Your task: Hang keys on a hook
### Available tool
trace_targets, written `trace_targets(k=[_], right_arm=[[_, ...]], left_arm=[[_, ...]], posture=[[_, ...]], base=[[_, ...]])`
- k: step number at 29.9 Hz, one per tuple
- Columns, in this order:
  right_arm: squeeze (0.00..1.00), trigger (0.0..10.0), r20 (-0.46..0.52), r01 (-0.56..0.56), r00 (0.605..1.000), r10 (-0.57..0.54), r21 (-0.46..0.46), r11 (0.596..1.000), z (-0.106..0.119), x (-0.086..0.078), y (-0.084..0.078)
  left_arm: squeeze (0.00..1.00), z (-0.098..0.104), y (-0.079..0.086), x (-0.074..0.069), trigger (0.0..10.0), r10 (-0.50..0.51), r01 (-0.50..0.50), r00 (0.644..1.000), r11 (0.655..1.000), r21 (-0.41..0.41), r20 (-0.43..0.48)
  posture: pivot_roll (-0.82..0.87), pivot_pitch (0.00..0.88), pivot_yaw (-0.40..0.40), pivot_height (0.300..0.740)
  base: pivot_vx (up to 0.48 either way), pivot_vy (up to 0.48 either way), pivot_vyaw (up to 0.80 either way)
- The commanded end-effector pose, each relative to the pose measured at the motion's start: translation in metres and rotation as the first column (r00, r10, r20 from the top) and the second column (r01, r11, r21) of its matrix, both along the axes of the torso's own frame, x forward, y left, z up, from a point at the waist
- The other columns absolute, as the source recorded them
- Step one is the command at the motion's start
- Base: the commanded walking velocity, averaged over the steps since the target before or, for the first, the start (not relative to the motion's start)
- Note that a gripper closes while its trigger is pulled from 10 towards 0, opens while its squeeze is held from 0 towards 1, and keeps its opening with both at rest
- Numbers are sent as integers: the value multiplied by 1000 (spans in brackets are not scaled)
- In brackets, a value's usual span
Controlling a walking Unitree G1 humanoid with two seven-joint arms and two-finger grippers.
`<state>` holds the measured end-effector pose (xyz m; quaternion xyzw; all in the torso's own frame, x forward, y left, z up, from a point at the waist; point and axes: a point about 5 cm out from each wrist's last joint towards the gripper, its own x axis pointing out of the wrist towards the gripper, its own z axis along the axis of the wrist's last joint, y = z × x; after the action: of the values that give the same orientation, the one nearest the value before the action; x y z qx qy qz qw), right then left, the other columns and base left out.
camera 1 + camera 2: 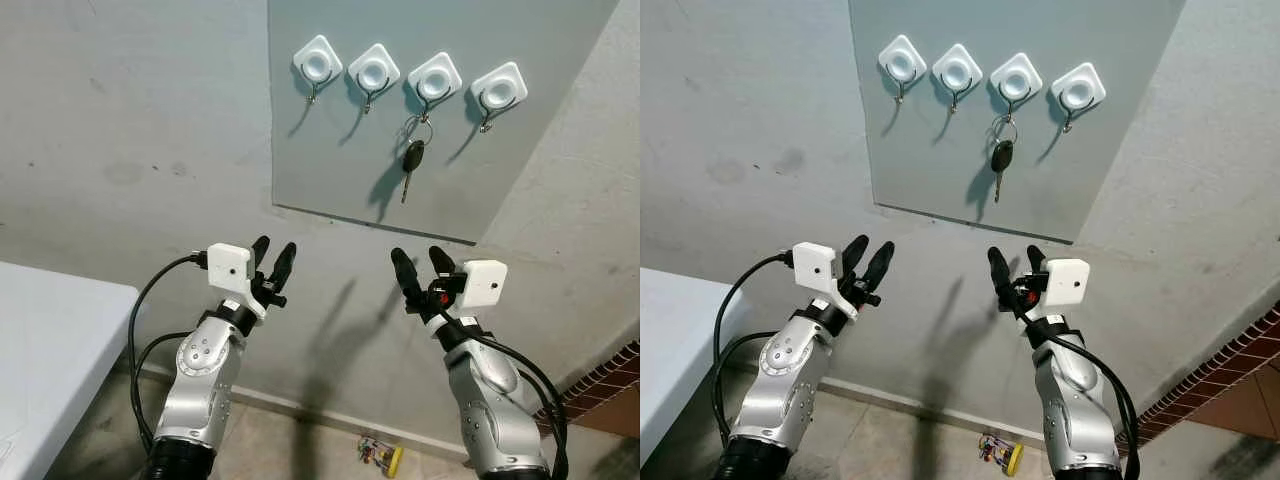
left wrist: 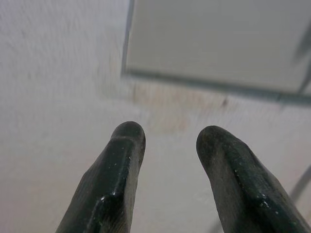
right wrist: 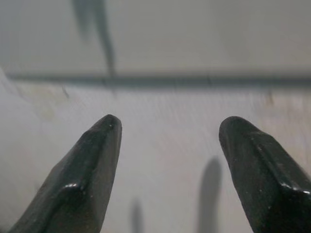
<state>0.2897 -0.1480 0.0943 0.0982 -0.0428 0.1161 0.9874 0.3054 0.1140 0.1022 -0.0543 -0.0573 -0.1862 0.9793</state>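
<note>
A grey board [image 1: 330, 170] on the wall carries several white hook mounts in a row. A black-headed key [image 1: 411, 160] hangs by its ring from the third hook [image 1: 433, 80] counting from the left. The other hooks [image 1: 317, 62] are bare. My left gripper [image 1: 273, 249] is raised below the board's lower left corner, open and empty. My right gripper [image 1: 419, 257] is raised below the hanging key, open with nothing between its fingers. Both point up at the wall, apart from the board.
A white table [image 1: 40, 350] stands at the lower left. A small yellow and coloured object [image 1: 381, 455] lies on the floor by the skirting. Red brickwork [image 1: 610, 380] shows at the lower right. The wall below the board is bare plaster.
</note>
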Motion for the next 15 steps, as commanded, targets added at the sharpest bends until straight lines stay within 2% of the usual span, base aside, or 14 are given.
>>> trace_targets(k=[1, 2, 6, 7, 9, 11, 13, 15], right_arm=[[0, 10000, -70, 26, 997, -29, -46, 999, -21, -3, -8], [0, 10000, -104, 29, 994, -36, -71, 997, -32, -6, -11], [0, 10000, -235, 22, 971, -49, -115, 993, -67, -19, -18], [0, 10000, -328, -12, 944, -44, -166, 986, -89, -31, -22], [0, 10000, -402, -15, 913, -67, -196, 980, -106, -42, -28], [0, 10000, -461, 5, 882, -93, -188, 982, -119, -51, -34], [0, 10000, -580, 57, 794, -181, -226, 972, -142, -72, -46], [0, 10000, -631, 65, 749, -202, -234, 970, -152, -84, -50]], left_arm=[[0, -19, 2, -2, 10000, 15, -12, 999, 998, 58, -39], [0, -31, 5, -5, 10000, 31, -25, 997, 995, 94, -67], [0, -68, 13, -19, 10000, 47, -18, 978, 990, 141, -203], [0, -88, 17, -28, 10000, 37, -4, 950, 994, 106, -309], [0, -101, 21, -36, 10000, 43, -14, 924, 997, 79, -381], [0, -112, 23, -43, 10000, 62, -24, 903, 995, 96, -425], [0, -130, 25, -56, 10000, 70, -20, 854, 995, 101, -516], [0, -138, 26, -63, 10000, 80, -21, 823, 994, 110, -562]], posture=[[-35, 0, -29, 740], [-35, 0, -26, 740], [-39, 0, -25, 740], [-43, 0, -22, 740], [-46, 0, -20, 740], [-47, 0, -20, 740], [-44, 0, -22, 740], [-44, 0, -22, 740]], base=[[0, 0, 0], [0, 0, 0], [0, 0, 0], [0, 0, 0], [0, 0, 0], [0, 0, 0], [0, 0, 0], [0, 0, 0]])
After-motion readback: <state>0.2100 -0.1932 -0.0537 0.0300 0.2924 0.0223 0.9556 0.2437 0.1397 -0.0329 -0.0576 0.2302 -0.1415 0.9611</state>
